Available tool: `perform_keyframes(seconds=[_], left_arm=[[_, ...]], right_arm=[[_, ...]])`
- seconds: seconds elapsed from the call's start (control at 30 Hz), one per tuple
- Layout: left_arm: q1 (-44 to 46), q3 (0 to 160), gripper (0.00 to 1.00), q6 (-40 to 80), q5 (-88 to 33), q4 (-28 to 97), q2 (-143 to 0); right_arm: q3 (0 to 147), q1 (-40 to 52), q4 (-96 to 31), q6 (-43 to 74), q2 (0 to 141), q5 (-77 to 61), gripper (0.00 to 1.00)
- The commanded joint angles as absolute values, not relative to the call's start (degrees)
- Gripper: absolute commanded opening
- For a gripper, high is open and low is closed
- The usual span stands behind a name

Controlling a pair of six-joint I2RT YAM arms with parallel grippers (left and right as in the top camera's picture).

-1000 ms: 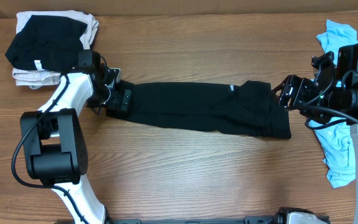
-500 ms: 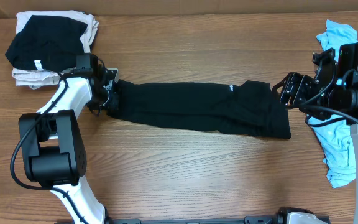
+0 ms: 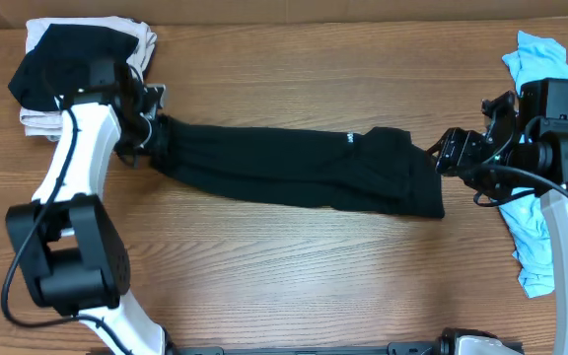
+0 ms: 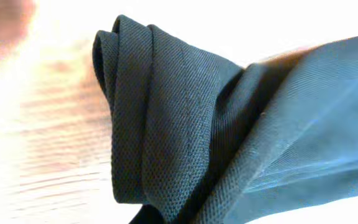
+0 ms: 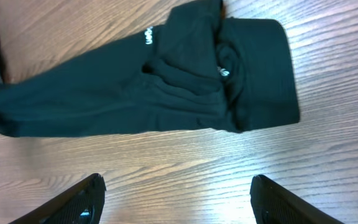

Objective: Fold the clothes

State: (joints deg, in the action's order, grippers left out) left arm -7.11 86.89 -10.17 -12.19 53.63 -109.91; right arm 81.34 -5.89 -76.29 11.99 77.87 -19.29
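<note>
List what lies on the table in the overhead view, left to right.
Folded stack of black and white fabric garments → left gripper → long black fabric T-shirt → right gripper → crumpled light-blue fabric shirt.

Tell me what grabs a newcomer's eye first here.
A black T-shirt, folded into a long strip, stretches across the middle of the table. The left claw pinches its bunched left end, while the right claw hovers open by the right end. A light-blue shirt lies crumpled at the right edge.
</note>
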Motion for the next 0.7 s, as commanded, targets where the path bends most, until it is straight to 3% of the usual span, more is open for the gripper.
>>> perform_keyframes(seconds=[0.0, 0.37, 0.67], left_arm=[[-5.9, 88.7, 0.04, -13.5, -15.0, 54.0, -107.6], [4.8, 88.6, 0.04, -7.1, -32.0, 46.3, -107.6], [17.2, 88.6, 0.10, -1.1, -27.5, 40.6, -108.1]], right_arm=[[80.9, -5.7, -75.8, 11.9, 78.1, -19.8, 0.78], [80.9, -5.7, -73.8, 11.8, 78.7, -19.6, 0.78], [80.9, -5.7, -74.0, 11.7, 80.9, -19.6, 0.78]])
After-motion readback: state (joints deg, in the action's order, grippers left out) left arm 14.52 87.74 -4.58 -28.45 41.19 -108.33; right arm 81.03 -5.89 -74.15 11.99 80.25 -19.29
